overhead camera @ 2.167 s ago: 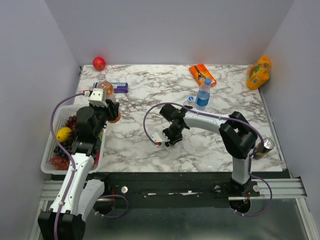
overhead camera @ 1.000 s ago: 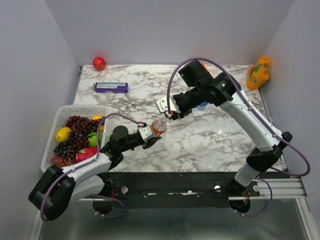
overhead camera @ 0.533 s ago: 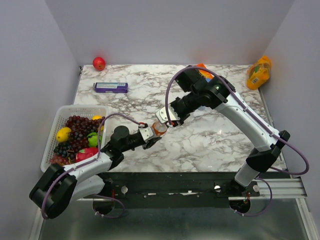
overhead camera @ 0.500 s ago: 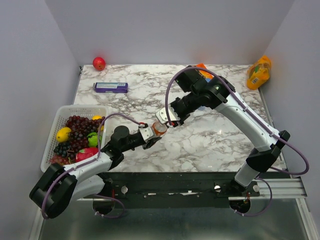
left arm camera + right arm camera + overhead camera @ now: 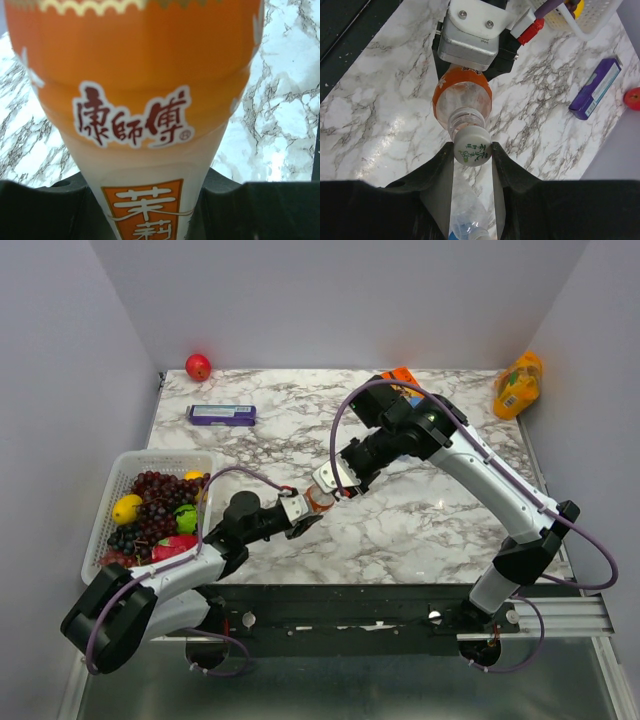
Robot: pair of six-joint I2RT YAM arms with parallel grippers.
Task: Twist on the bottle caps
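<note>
Top view: the left hand was clenched on the orange bottle just 8 o'clock of the counter centre; left wrist view: that bottle sat wedged between the jaws; right wrist view: the right hand pinched a whitish cap at 6 o'clock of the bottle's open neck, judged not yet threaded, with no bottle confirmed capped.

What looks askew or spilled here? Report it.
The orange bottle, held tilted over the marble table by the left gripper, is not yet capped. The whitish cap in the right gripper sits at its mouth and looks in line with the neck in the right wrist view. No spill shows.
</note>
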